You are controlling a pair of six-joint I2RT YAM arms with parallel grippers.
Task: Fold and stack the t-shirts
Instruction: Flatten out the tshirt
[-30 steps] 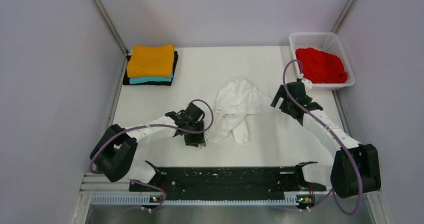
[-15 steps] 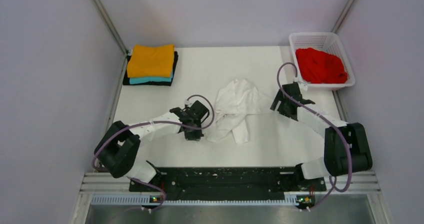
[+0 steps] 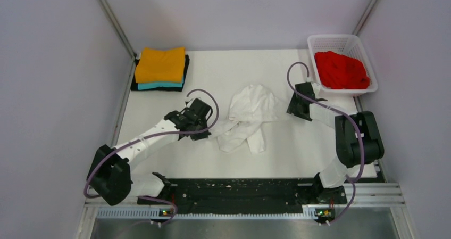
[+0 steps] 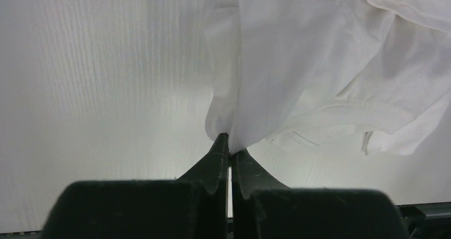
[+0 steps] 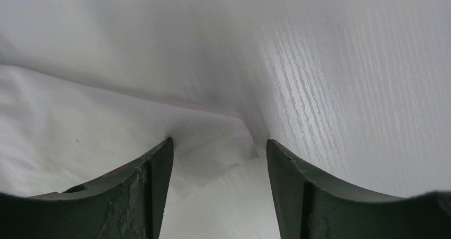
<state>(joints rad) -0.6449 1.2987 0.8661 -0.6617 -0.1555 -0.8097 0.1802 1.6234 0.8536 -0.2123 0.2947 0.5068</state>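
The white t-shirt (image 3: 249,115) lies crumpled in the middle of the table. My left gripper (image 3: 206,134) is shut on its left edge; the left wrist view shows the closed tips (image 4: 230,149) pinching a fold of the white cloth (image 4: 298,79). My right gripper (image 3: 294,111) is open at the shirt's right edge, its fingers (image 5: 154,180) either side of a corner of white cloth (image 5: 213,143) on the table. The orange t-shirt (image 3: 160,64) tops a folded stack over the teal t-shirt (image 3: 159,84) at the back left. The red t-shirt (image 3: 340,69) lies bunched in the basket.
A white plastic mesh basket (image 3: 317,40) stands at the back right corner. A black folded layer (image 3: 158,89) lies under the stack. Grey walls close in the left, back and right. A black rail (image 3: 239,188) runs along the near edge.
My left gripper has moved back and left, drawing the white shirt's left edge out with it. My right gripper has moved down toward the table, staying at the shirt's right edge.
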